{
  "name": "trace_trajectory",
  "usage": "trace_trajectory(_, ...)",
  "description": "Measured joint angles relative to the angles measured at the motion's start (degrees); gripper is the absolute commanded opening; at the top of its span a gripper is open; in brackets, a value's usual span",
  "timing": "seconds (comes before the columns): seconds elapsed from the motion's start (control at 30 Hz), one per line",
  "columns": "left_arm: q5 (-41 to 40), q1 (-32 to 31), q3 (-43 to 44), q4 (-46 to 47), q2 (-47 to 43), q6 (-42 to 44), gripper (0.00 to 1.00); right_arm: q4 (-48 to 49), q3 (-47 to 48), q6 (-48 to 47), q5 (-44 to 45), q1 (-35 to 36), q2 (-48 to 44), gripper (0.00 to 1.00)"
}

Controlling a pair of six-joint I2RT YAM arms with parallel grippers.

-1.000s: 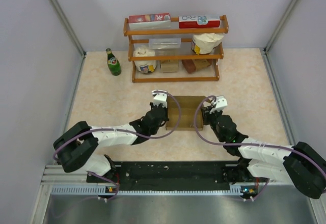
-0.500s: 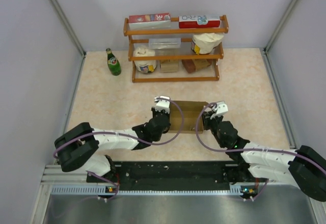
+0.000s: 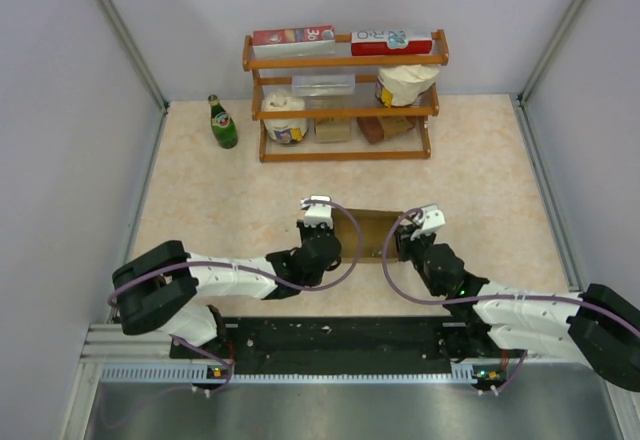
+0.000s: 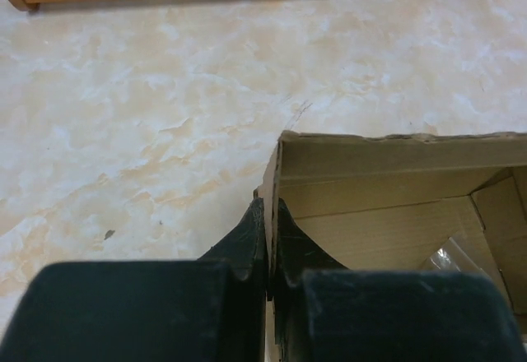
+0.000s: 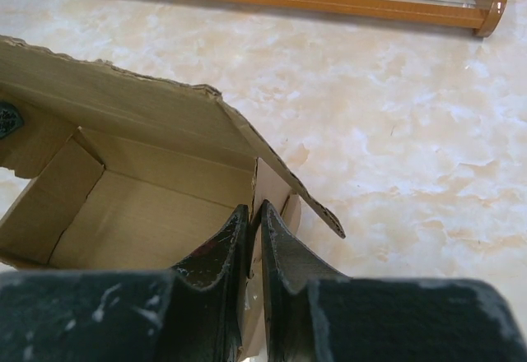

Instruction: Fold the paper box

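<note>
The top camera looks down from high above the near edge on the whole counter (image 3: 200,205). The wrist cameras sit low, very close behind the left hand (image 4: 268,210) and the right hand (image 5: 249,212), both facing the far wooden rack (image 3: 345,113). All three views share the paper box (image 3: 370,230).

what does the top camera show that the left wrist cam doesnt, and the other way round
Only the top view: both arms, the right gripper at the right end of the paper box, the green bottle, and the goods on the wooden shelf. Only the left wrist: a close look at the left gripper shut on the box's left wall, and something clear inside. Both: the box, the shelf's bottom rail, the marbled table.
</note>
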Motion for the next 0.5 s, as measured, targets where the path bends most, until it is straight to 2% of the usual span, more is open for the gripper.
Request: trace_trajectory(0.5, -3.7, -1.5, 0.9, -1.0, 1.5, -3.9, 0.00, -1.4, -0.2, 1.8, -0.2, 0.4, 0.4, 0.13)
